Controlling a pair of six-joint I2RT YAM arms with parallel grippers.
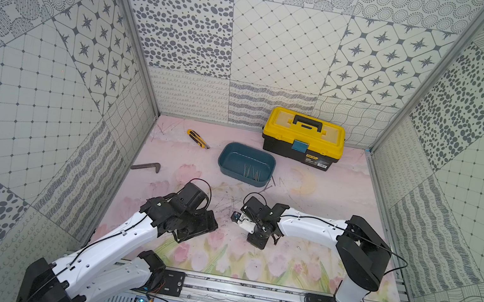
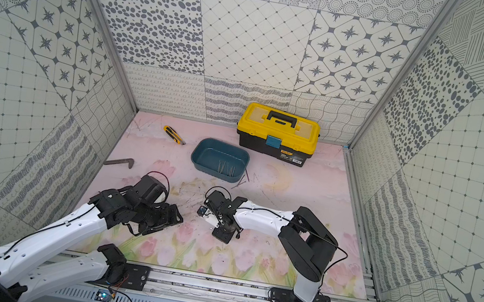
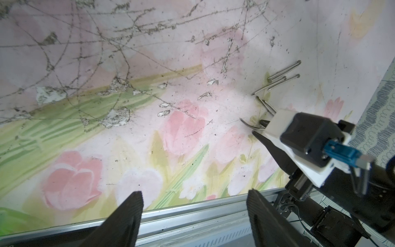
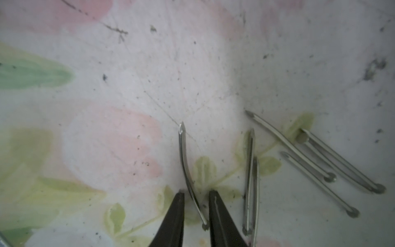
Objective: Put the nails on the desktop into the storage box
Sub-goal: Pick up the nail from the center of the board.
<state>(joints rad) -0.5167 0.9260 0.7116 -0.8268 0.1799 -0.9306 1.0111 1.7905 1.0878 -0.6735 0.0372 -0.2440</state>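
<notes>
nail (image 4: 183, 154) between right gripper (image 4: 197, 193) jaws

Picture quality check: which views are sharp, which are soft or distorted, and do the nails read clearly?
Both top views: evenly lit and sharp, walls splayed by the wide lens, the nails inside the storage box tiny. Left wrist: crisp desktop scratches and loose nails. Right wrist: hazy and soft, blurring toward the edges, yet the loose nails are readable.
</notes>
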